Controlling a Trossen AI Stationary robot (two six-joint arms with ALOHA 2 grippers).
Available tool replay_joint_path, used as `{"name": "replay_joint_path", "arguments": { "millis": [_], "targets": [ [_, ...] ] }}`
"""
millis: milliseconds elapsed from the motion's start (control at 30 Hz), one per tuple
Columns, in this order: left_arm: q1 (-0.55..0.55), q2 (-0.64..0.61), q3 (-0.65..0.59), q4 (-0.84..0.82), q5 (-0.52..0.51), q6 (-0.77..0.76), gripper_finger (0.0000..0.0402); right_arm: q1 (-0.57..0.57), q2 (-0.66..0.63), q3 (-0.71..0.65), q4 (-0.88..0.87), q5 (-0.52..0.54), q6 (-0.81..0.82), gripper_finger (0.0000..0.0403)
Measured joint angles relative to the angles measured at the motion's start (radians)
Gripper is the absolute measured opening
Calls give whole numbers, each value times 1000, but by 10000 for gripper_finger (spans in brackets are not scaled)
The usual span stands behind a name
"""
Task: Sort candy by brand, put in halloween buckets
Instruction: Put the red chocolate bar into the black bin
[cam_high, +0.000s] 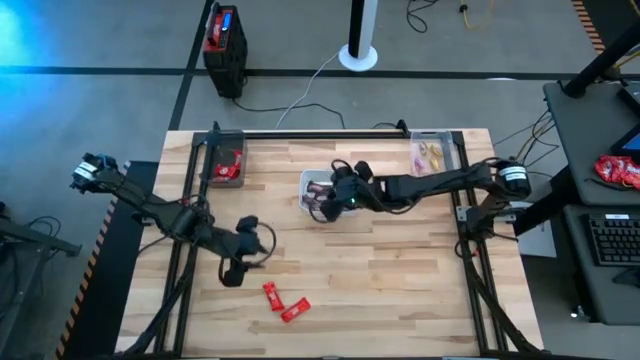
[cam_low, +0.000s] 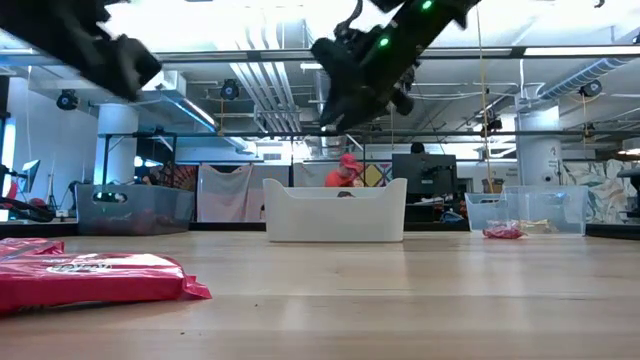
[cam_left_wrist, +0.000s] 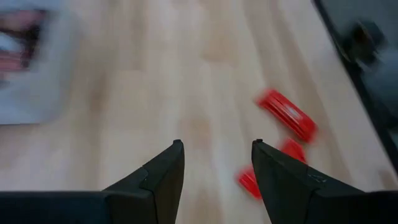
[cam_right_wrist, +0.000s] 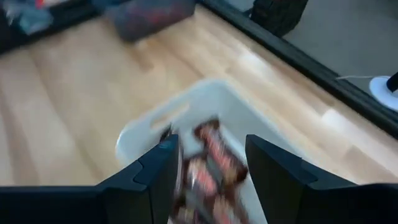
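Two bright red candies (cam_high: 270, 293) (cam_high: 295, 310) lie flat on the wood near the table's near edge. My left gripper (cam_high: 232, 276) (cam_left_wrist: 217, 152) hovers open just to their left; in the left wrist view the red candies (cam_left_wrist: 286, 115) show ahead of the fingers. My right gripper (cam_high: 323, 205) (cam_right_wrist: 211, 146) is open above the white tray (cam_high: 305, 182), which holds dark brown bars (cam_right_wrist: 211, 162). The clear tub (cam_high: 225, 160) at far left holds red candy. The clear tub (cam_high: 436, 152) at far right holds yellow-gold pieces.
A red-and-black boxy device (cam_high: 225, 40) and a round white pole base (cam_high: 358, 55) stand on the floor beyond the far edge. In the low view a red candy (cam_low: 90, 275) lies close to the camera. Bare wood (cam_high: 400, 270) spreads over the table's near right.
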Motion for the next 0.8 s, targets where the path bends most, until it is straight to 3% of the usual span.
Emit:
{"name": "replay_joint_path", "arguments": {
  "millis": [100, 200, 567, 800],
  "targets": [
    [-44, 28, -13, 0, 85, 13, 171, 39, -38, -13, -103, 0, 33, 180],
    [-88, 81, -14, 28, 108, 12, 171, 80, -71, -36, -149, 28, 66, 181],
    [-160, 341, 29, 182, 92, 102, 171, 177, -162, -172, -147, 62, 196, 183],
    [-161, 469, 89, 182, 204, 219, 192, 185, -190, -221, -140, 78, 233, 185]
  ]
}}
